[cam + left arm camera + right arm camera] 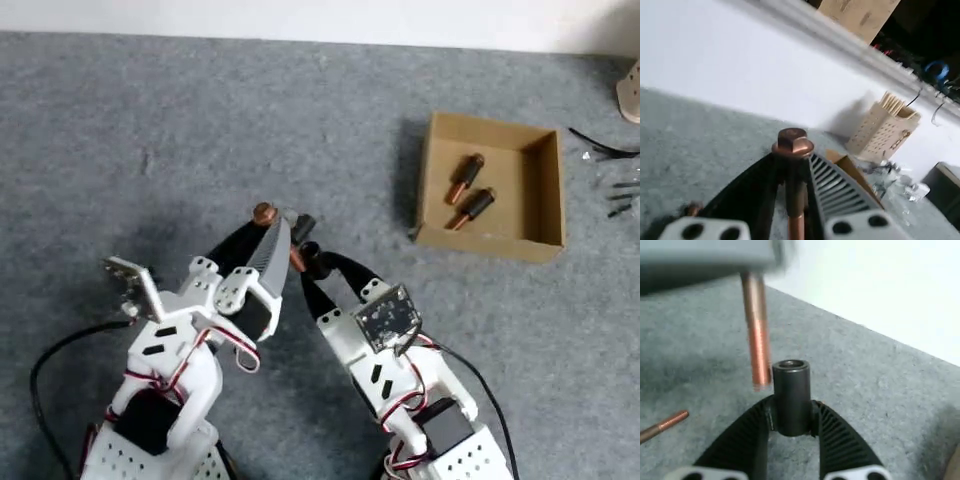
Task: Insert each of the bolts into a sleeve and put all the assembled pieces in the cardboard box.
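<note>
Copper bolt (792, 143) tight in left end effector (795, 167)

Copper hex-head bolt (792, 150) clamped by its shaft, tip just beside open mouth of clamped black sleeve (790, 395), not inserted. Another bolt (662, 426) flat on counter (880, 390). Two assembled pieces (465, 178) side by side in cardboard box (490, 240).

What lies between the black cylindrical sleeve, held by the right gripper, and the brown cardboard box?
In the high view, the stretch of grey carpet between the black cylindrical sleeve and the brown cardboard box is bare.
</note>
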{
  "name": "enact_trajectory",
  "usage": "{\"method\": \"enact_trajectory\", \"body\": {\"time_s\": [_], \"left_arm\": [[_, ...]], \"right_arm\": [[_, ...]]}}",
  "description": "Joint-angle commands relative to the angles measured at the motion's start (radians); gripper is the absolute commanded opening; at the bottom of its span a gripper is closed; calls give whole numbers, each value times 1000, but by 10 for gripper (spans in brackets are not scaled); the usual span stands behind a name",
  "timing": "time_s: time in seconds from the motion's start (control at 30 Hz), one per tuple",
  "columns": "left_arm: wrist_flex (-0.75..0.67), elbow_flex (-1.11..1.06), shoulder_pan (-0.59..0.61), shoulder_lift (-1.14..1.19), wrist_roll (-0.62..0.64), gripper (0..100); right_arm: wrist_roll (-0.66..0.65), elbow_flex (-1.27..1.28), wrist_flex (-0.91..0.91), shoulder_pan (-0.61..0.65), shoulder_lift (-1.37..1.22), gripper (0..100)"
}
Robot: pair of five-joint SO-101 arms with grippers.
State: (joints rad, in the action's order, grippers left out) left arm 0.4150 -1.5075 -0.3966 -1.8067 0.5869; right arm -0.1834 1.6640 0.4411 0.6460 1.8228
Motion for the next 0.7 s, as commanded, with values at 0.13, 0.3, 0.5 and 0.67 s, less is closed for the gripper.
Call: {"method": "enact_trajectory", "body": {"time_s": [0.13,0.3,0.5,0.67], "left_arm": [[-140,18,-12,-10,2,5],[-207,35,-12,-8,2,5],[-210,-51,-18,-8,0,6],[-265,-84,-19,-8,0,6]], "right_arm": [[-3,-13,-25,-7,16,5],[-8,21,-28,-7,16,7],[-8,22,-28,-7,16,8],[-8,22,-28,-7,16,9]]}}
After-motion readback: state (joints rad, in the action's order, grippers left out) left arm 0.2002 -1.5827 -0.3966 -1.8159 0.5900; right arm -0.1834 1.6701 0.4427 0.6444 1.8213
